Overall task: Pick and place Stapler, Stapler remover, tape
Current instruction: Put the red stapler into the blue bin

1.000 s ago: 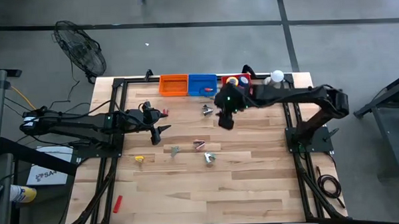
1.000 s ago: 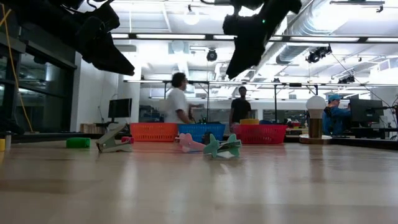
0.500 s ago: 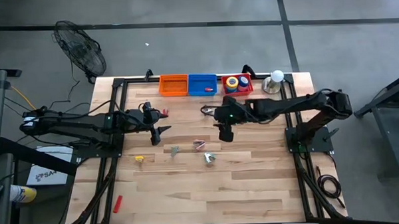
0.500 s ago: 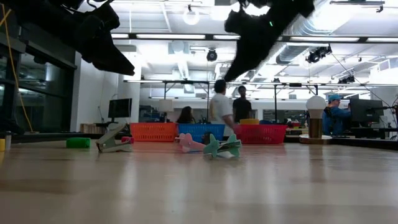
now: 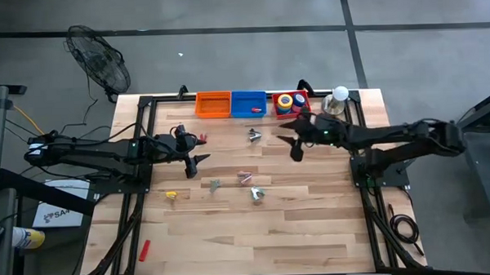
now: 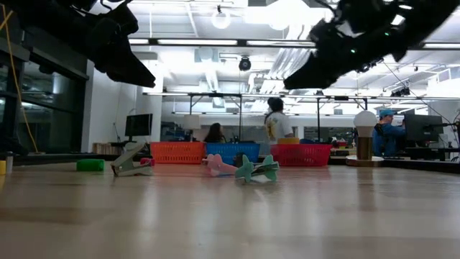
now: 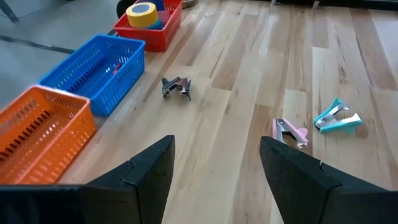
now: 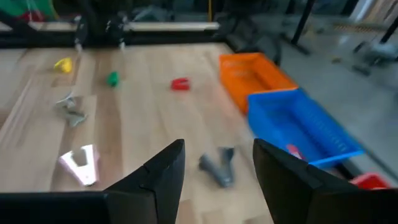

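Note:
Yellow tape (image 5: pixel 285 101) and blue tape (image 5: pixel 298 104) lie in the red basket (image 5: pixel 292 113) at the table's far edge. Staple removers lie loose on the wood: a grey one (image 5: pixel 254 135) (image 8: pixel 217 167), a pink one (image 5: pixel 245 177) (image 7: pixel 289 132), a teal one (image 5: pixel 257 193) (image 7: pixel 337 117). A small red thing (image 7: pixel 115 67) lies in the blue basket (image 5: pixel 248 103); I cannot tell whether it is the stapler. My left gripper (image 5: pixel 193 160) (image 7: pixel 214 146) hangs open left of the removers. My right gripper (image 5: pixel 294 148) (image 8: pixel 217 146) hangs open to the right of the grey remover. Neither has anything between its fingers.
An orange basket (image 5: pixel 214 104) stands left of the blue one. A white ball on a metal base (image 5: pixel 339 95) stands at the far right corner. A grey remover (image 5: pixel 214 185), a yellow piece (image 5: pixel 172 195) and a red piece (image 5: pixel 145 249) lie toward the near left. People stand in the room beyond.
My right gripper has drawn back toward the table's right edge and tipped from pointing steeply down to nearly level, staying open. A person in the room behind has walked to the right.

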